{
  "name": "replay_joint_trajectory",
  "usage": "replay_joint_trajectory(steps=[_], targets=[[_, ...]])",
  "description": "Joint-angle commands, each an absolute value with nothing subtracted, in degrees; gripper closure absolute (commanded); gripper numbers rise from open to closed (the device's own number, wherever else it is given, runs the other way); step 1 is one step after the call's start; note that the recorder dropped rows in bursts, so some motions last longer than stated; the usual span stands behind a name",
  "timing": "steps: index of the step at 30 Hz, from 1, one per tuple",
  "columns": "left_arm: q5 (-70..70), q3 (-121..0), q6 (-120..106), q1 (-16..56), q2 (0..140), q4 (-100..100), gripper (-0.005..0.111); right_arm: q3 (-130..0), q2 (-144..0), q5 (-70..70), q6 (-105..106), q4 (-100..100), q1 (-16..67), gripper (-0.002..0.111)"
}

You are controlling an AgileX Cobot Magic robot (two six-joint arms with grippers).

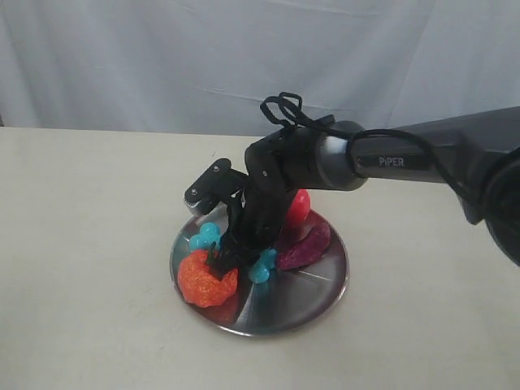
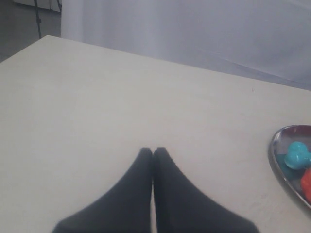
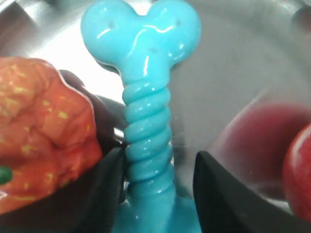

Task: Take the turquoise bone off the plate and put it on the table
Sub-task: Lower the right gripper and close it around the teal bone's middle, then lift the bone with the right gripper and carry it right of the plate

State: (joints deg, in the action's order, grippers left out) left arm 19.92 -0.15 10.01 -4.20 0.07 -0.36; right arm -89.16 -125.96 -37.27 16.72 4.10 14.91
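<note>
The turquoise bone [image 3: 146,111] lies flat on the silver plate [image 3: 233,73], its ribbed shaft running between the fingers of my right gripper [image 3: 159,155]. One finger touches the shaft on the orange toy's side; the other stands apart with a gap, so the gripper is open. In the exterior view the right gripper [image 1: 236,256] reaches down into the plate [image 1: 317,301], and both bone [image 1: 205,236] ends stick out either side of it. My left gripper [image 2: 153,151] is shut on nothing over the beige table [image 2: 97,107], with the plate [image 2: 279,160] and a bone [image 2: 297,154] end off to one side.
An orange lumpy toy [image 1: 207,280] lies right against the gripper's finger on the plate. A red apple [image 1: 299,207] and a purple piece [image 1: 307,246] sit on the plate's far side. Bare table [image 1: 81,244] surrounds the plate; a white curtain hangs behind.
</note>
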Motion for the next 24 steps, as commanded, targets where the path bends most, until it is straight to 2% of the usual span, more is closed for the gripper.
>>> replay_joint_trajectory(steps=[1, 10, 12, 17, 18, 24], targets=[[19.62, 0.00, 10.12, -4.46, 0.00, 0.00, 0.107, -89.23, -126.40, -36.28, 17.42, 4.59, 14.92, 0.065], [19.62, 0.00, 10.12, -4.46, 0.00, 0.00, 0.107, -89.23, -127.17, -36.39, 17.42, 4.59, 14.92, 0.065], [19.62, 0.00, 10.12, -4.46, 0.00, 0.00, 0.107, -89.23, -127.17, -36.28, 17.42, 4.59, 14.92, 0.073], [19.62, 0.00, 10.12, -4.46, 0.00, 0.00, 0.107, -89.23, -125.07, -36.28, 17.42, 4.59, 14.92, 0.106], [19.62, 0.00, 10.12, -4.46, 0.00, 0.00, 0.107, -89.23, -124.25, -36.28, 16.95, 4.59, 14.92, 0.109], [19.62, 0.00, 10.12, -4.46, 0.00, 0.00, 0.107, -89.23, -117.37, -38.04, 14.90, 4.48, 14.92, 0.108]])
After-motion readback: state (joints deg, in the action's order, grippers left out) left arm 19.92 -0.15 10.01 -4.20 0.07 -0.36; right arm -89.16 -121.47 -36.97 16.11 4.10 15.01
